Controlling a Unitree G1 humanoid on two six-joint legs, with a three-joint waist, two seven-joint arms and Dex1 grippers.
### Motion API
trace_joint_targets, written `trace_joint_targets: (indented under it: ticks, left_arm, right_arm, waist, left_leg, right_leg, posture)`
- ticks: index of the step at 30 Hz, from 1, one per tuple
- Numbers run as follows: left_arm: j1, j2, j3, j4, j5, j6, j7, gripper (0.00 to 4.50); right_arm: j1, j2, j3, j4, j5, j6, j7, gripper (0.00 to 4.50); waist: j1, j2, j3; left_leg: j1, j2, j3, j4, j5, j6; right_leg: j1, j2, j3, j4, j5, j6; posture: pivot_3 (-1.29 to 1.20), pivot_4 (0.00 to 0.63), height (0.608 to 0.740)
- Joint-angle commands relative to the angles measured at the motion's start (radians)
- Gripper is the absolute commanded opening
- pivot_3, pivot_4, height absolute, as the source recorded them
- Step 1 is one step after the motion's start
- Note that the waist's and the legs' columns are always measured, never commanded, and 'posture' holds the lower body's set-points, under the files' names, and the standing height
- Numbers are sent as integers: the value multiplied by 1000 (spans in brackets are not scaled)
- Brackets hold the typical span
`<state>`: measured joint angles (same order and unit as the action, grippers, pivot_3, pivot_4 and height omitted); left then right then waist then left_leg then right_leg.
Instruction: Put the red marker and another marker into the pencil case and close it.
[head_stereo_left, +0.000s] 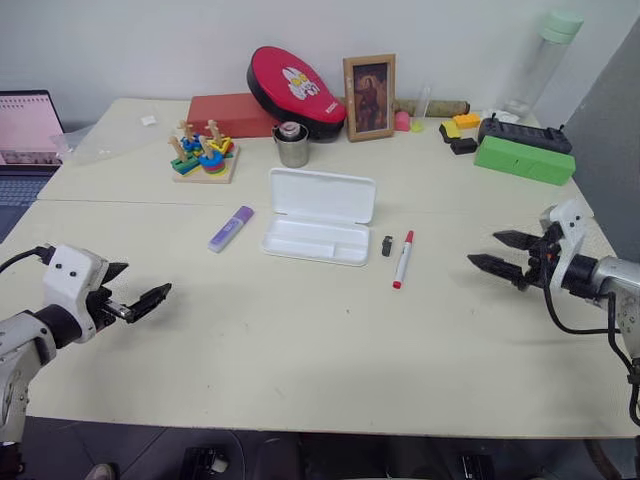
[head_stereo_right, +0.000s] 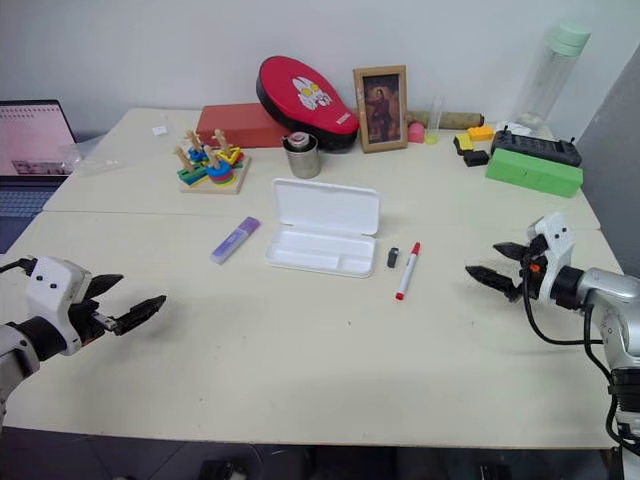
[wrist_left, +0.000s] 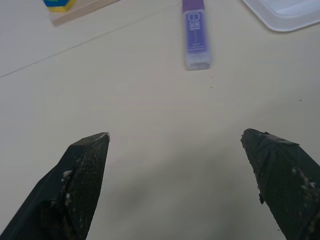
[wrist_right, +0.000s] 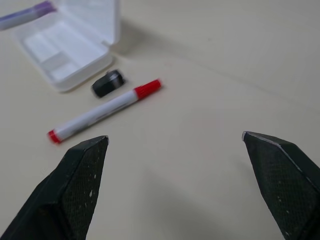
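The white pencil case lies open in the middle of the table, its lid tipped back and its tray empty. Just right of it lies the red marker, slim and white with red ends, beside a small black piece. The other marker, a chunky purple highlighter, rests to the left of the case. My left gripper hovers open over the near left of the table, well short of the highlighter. Over the right side, my right gripper hangs open, pointing toward the red marker, with nothing between its fingers.
Along the back stand a wooden stacking toy, a metal cup, a red oval pouch, a framed picture, a green box and a tall bottle. A laptop sits at the far left.
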<state>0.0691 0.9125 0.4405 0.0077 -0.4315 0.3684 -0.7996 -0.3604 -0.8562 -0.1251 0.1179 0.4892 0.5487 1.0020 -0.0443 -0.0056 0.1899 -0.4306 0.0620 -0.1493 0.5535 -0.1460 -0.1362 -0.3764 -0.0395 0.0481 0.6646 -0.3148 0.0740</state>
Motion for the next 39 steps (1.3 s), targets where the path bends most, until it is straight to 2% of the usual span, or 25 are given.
trace_joint_targets:
  ticks: [1, 14, 31, 36, 39]
  left_arm:
    - [1, 16, 30, -32, -11, 12, -25, 4500]
    - [53, 34, 34, -97, 0, 83, -74, 4500]
    - [69, 37, 19, -75, 76, 59, -81, 4500]
    - [52, 22, -1, -147, 58, 65, -99, 4500]
    - [8, -18, -73, -242, 33, 62, -96, 4500]
  right_arm:
    - [-1, -35, 3, -4, -19, -5, 47, 4489]
    - [-25, -2, 7, 36, -60, -32, 45, 4489]
    - [-3, 10, 3, -2, -53, -17, 77, 4489]
    - [-67, 53, 33, -72, 0, 29, 101, 4489]
    - [-154, 119, 112, -136, 10, 74, 98, 4489]
  waist:
    - [0, 0, 0]
    - [-3, 0, 0]
    - [-6, 0, 0]
    - [-8, -1, 0]
    - [-10, -1, 1]
  left_leg:
    - [0, 0, 0, 0, 0, 0]
    - [-1, 0, 1, 1, 0, 0]
    - [-1, 0, 1, 3, 0, 0]
    - [0, 0, 2, 4, 0, 0]
    - [1, 0, 2, 4, 0, 0]
  right_leg:
    - [0, 0, 0, 0, 0, 0]
    - [-1, 0, 1, 1, 0, 0]
    - [-1, 0, 1, 3, 1, 1]
    - [-3, 0, 2, 10, 0, 0]
    - [-4, 1, 3, 14, -1, -1]
  posture:
    - [0, 150, 740]
    - [0, 150, 740]
    - [0, 150, 740]
    - [0, 150, 740]
    - [0, 150, 740]
